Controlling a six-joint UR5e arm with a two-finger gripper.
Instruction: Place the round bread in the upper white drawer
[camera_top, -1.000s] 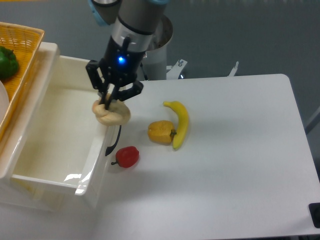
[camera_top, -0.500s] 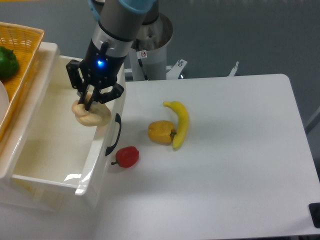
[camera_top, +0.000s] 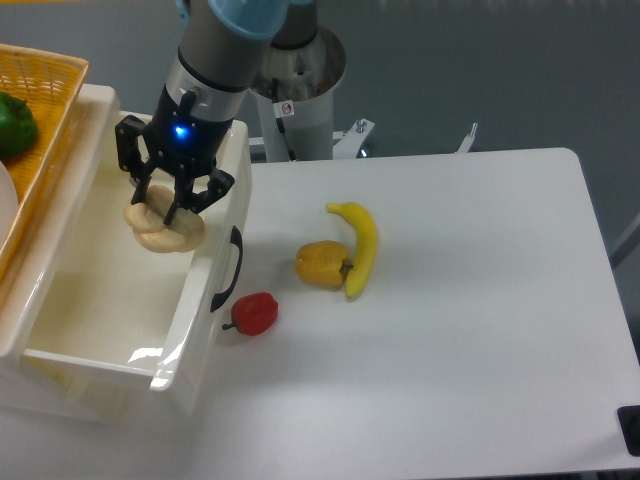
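Observation:
My gripper (camera_top: 160, 205) is shut on the round bread (camera_top: 163, 230), a pale tan knotted bun that hangs below the fingers. It is held over the inside of the upper white drawer (camera_top: 75, 340), near the drawer's right wall and above its floor. The drawer stands pulled open, with its curved black handle (camera_top: 228, 270) on the front panel facing the table.
A yellow pepper (camera_top: 322, 264) and a banana (camera_top: 361, 247) lie together mid-table, and a red pepper (camera_top: 254, 313) sits beside the drawer front. A yellow woven basket (camera_top: 50, 110) with a green pepper (camera_top: 14, 124) rests above the drawer at the left. The robot base (camera_top: 300, 90) is behind.
The gripper has carried the bread leftward, from over the drawer's front panel to above the drawer's interior. The other items have not moved.

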